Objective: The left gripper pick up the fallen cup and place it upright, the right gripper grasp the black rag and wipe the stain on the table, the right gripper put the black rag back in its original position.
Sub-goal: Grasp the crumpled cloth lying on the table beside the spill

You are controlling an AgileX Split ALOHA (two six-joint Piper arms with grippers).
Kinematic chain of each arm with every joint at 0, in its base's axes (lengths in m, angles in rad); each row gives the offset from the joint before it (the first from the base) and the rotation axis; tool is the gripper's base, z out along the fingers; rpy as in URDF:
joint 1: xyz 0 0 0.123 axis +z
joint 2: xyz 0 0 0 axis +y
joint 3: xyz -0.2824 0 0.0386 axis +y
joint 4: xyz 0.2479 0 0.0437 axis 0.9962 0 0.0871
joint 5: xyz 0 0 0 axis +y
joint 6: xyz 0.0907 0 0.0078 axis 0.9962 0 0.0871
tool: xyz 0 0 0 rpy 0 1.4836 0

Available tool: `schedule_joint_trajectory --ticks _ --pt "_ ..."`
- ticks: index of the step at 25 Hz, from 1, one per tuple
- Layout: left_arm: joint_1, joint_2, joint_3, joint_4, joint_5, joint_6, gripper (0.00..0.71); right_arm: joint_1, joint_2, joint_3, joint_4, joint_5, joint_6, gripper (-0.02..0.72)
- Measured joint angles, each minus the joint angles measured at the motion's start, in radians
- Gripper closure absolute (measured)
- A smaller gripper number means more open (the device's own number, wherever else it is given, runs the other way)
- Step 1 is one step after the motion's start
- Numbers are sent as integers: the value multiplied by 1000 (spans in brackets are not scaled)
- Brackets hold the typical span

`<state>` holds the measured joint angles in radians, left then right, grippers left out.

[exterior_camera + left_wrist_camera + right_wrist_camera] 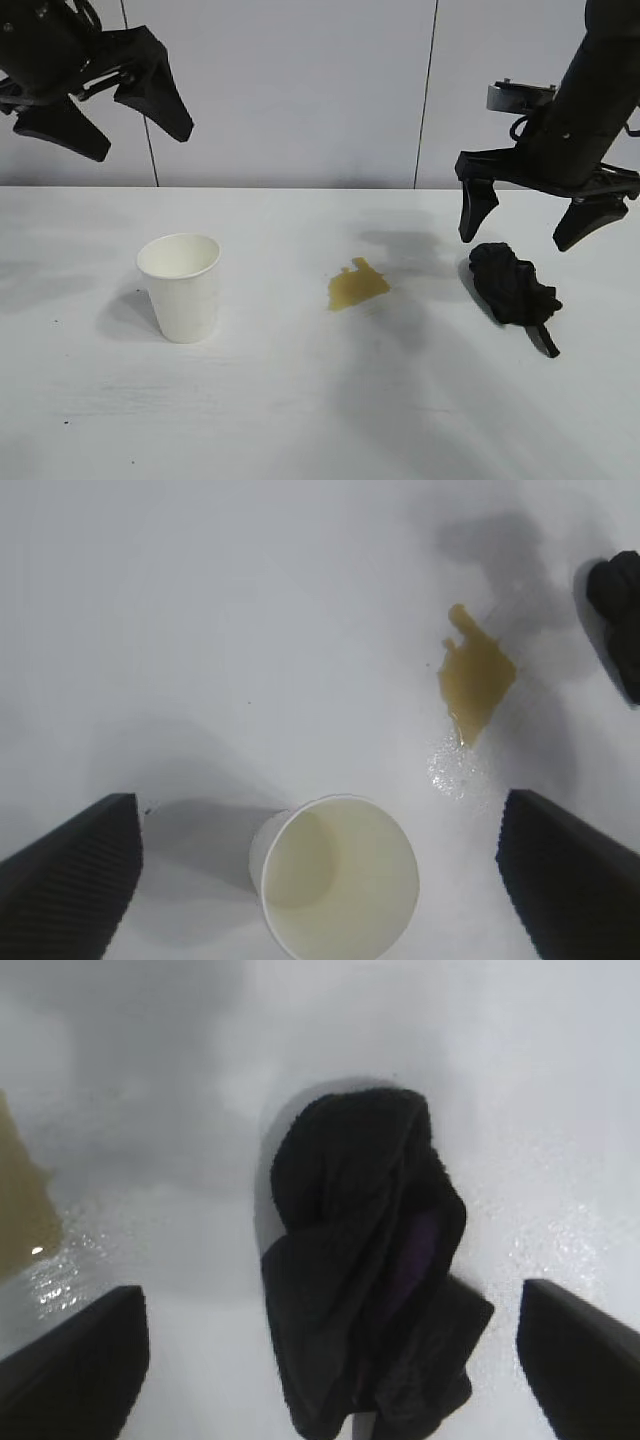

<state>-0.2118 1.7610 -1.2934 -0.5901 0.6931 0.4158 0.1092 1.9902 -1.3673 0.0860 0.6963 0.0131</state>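
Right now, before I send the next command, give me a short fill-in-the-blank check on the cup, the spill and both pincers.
1. The cup stands ____ on the table.
2. The stain lies between the cup and the ____.
3. The right pincer hangs open just above the ____.
4. The left pincer is open and holds ____.

Missing words: upright; black rag; black rag; nothing

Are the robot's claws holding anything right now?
No, nothing is held. The right gripper hangs open just above the black rag. The left gripper is open up in the air, and the cup stands alone on the table.
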Motion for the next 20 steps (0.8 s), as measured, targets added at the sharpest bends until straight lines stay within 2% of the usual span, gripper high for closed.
schedule_joint_trajectory --ticks 5,11,20 --pt "0 0 0 3 11 -102 16 0 3 0 -21 -18 1 30" --pt "0 0 0 8 16 -126 16 0 3 0 -57 -25 1 30" --pt "0 0 0 8 17 -126 16 0 48 0 -55 -37 1 46"
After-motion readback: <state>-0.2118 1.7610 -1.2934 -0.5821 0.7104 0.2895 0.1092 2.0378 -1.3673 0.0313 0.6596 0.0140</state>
